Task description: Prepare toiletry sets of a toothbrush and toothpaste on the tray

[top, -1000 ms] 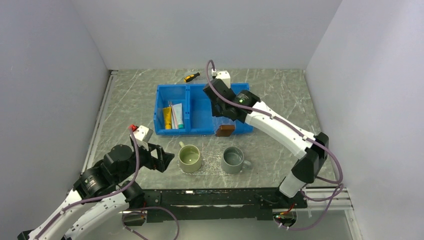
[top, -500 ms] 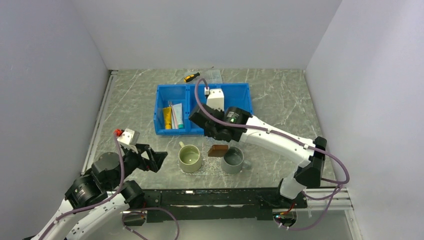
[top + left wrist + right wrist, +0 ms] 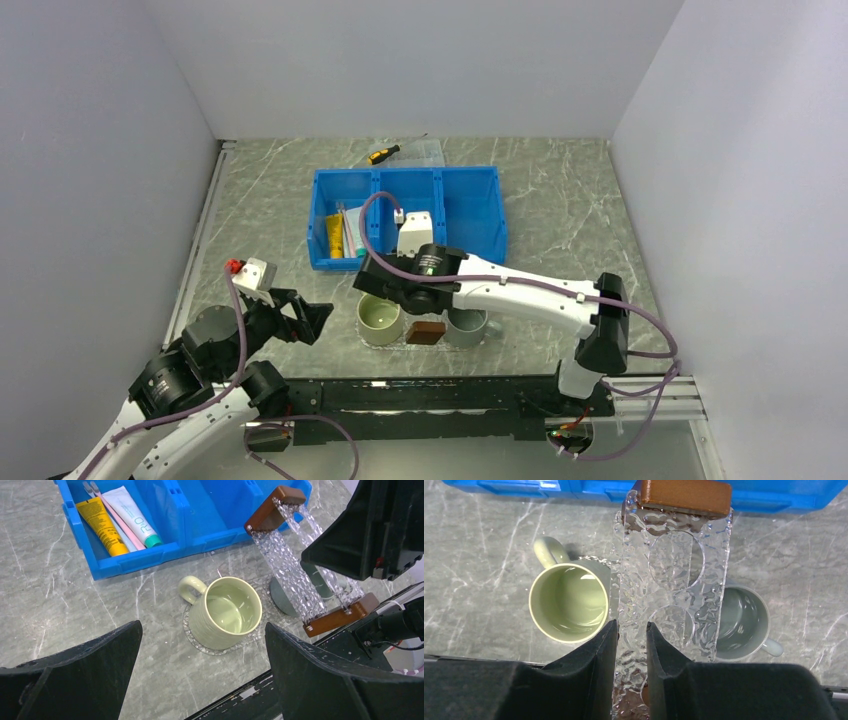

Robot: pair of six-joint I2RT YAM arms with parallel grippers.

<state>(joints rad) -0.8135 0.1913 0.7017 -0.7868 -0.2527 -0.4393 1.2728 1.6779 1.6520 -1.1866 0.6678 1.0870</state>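
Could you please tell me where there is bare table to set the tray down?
Bare marble lies right of the grey mug and blue bin, toward the right wall, and left of the bin. Directly under the tray it is crowded: the green mug and grey mug stand close together.

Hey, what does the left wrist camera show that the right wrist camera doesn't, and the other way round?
Only the left wrist view shows the toothpaste, toothbrush and yellow tube lying together in one compartment of the blue bin, and the left tool, open. Only the right wrist view shows two round outlines in the tray's clear base. Both show the tray held over the gap between the green mug and the grey mug, with the blue bin beyond.
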